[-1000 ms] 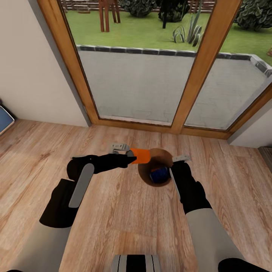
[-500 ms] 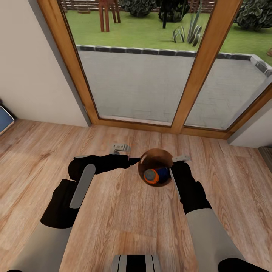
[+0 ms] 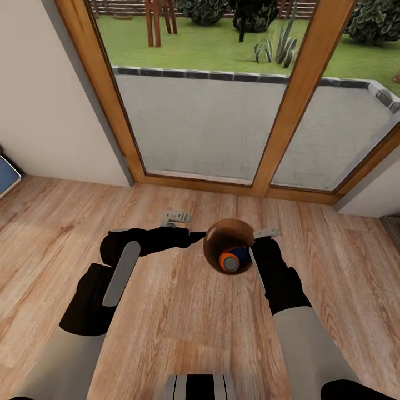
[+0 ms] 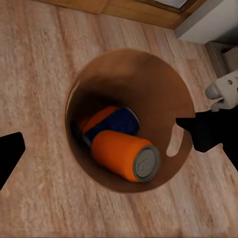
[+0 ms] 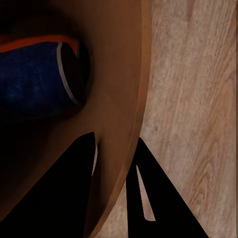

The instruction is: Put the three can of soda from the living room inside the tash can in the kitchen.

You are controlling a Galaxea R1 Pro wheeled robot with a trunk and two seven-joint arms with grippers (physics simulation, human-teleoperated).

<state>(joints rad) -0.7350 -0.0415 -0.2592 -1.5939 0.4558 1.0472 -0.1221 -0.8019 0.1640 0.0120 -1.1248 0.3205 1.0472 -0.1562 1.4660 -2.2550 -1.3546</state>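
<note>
The tash can (image 3: pixel 214 236), orange-brown inside, stands on the plank floor. An orange can of soda (image 3: pixel 228 261) lies on its side in it beside the dark blue can (image 3: pixel 241 254). My left gripper (image 3: pixel 186 226) hangs open just left of the rim, holding nothing. My right gripper (image 3: pixel 256 244) is shut on the rim's right side. The left wrist view looks down into the tash can (image 4: pixel 139 74): one orange can (image 4: pixel 124 154) on top, the blue can (image 4: pixel 123 120) and a second orange can (image 4: pixel 96 119) under it. In the right wrist view the fingers (image 5: pixel 74 188) straddle the rim (image 5: pixel 124 99) near the blue can (image 5: pixel 34 79).
Wood-framed glass doors (image 3: pixel 294 94) stand straight ahead, with a white wall (image 3: pixel 44 111) to the left and a blue object (image 3: pixel 6 175) at the left edge. Plank floor (image 3: pixel 183 328) stretches around the bin.
My left gripper opened and let go of the orange can over the rim. The can dropped into the bin and rolled onto its side next to the blue one.
</note>
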